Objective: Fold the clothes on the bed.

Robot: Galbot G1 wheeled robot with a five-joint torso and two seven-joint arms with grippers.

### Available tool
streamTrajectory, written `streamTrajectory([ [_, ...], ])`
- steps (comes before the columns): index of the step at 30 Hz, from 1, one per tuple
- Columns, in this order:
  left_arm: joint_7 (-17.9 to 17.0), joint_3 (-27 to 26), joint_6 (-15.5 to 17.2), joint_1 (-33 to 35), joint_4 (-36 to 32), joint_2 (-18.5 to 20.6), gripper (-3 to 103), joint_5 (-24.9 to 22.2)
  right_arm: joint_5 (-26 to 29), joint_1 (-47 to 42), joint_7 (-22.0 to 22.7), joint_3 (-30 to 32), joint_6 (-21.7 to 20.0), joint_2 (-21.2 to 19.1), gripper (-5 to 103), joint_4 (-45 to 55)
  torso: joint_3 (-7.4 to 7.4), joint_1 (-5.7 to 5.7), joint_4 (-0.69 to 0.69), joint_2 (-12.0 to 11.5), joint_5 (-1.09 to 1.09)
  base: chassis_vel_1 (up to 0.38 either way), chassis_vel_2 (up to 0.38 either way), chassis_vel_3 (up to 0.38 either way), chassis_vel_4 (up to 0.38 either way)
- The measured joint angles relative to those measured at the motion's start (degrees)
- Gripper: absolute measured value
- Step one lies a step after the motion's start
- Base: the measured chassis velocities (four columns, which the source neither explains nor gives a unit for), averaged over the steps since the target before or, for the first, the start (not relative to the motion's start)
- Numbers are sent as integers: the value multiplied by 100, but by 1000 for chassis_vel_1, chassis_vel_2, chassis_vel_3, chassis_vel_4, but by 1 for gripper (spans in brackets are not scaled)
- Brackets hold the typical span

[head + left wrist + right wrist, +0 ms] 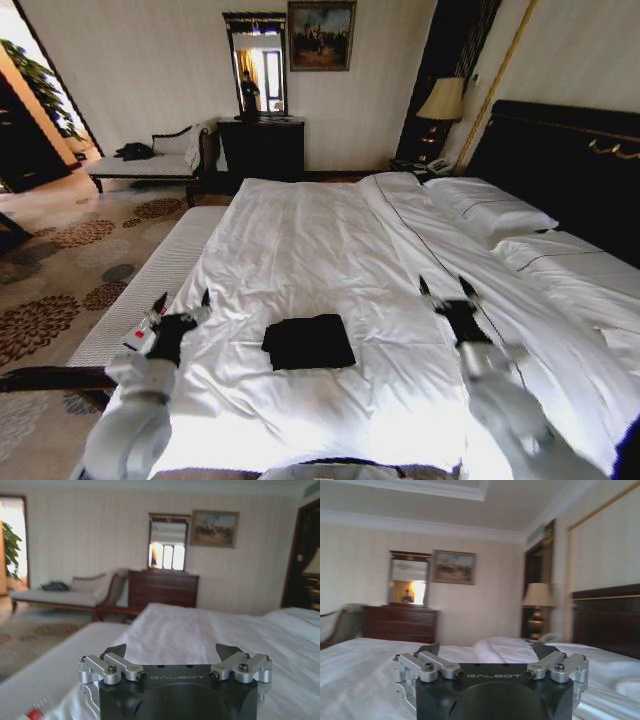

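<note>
The left end effector point(177, 655) hovers just above the bed point(200, 630), its 2 dark fingertips point(116, 651) spread wide with nothing between them. Past the bed's far edge stand a dark dresser point(162, 587), a mirror point(168, 547) and a white-cushioned bench point(55, 597).

What I can't see well

The words on my folded shirt point(308, 341) are hidden, maybe tucked inside. My bed point(300, 250) runs off the bottom edge.
</note>
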Motion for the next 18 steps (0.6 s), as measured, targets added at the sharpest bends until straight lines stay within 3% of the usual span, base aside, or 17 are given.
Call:
streamTrajectory([
  [3,152,112,-60,234,-118,128,100,-78,-322,-401,-214,73,89,563,100,336,1,1,2,0,-3,0,0,0,0],
  [6,244,117,-85,240,-173,193,100,-264,-342,-583,-328,126,88,704,100,510,2,2,0,0,-5,0,0,0,0],
  [18,274,101,-80,211,-185,213,100,-372,-301,-574,-359,100,67,715,100,524,3,4,2,-1,-2,0,0,0,0],
])
